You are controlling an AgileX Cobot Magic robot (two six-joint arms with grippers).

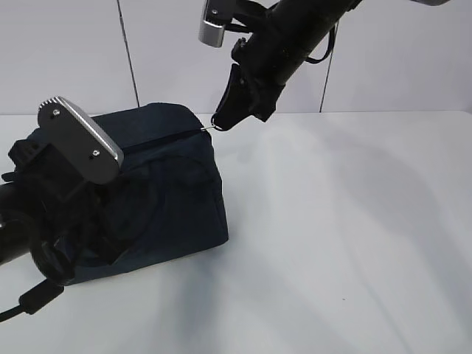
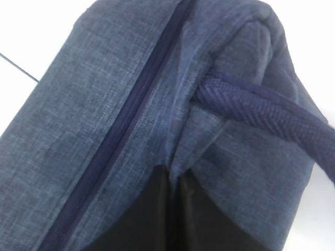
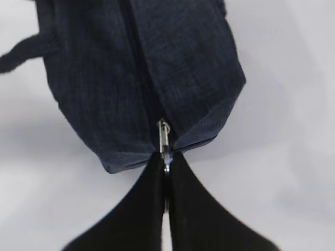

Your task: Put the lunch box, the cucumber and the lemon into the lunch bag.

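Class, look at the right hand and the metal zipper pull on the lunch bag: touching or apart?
Touching. In the right wrist view the right hand is shut on the zipper pull at the lunch bag's end, with no gap visible.

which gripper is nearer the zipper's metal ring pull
Right. The right gripper is shut on the metal ring pull at the lunch bag's end. The left gripper pinches the bag's fabric beside the handle, at the opposite end.

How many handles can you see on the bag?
1. A thick woven handle runs across the bag's side in the left wrist view. A second one may be hidden behind the left arm or the bag.
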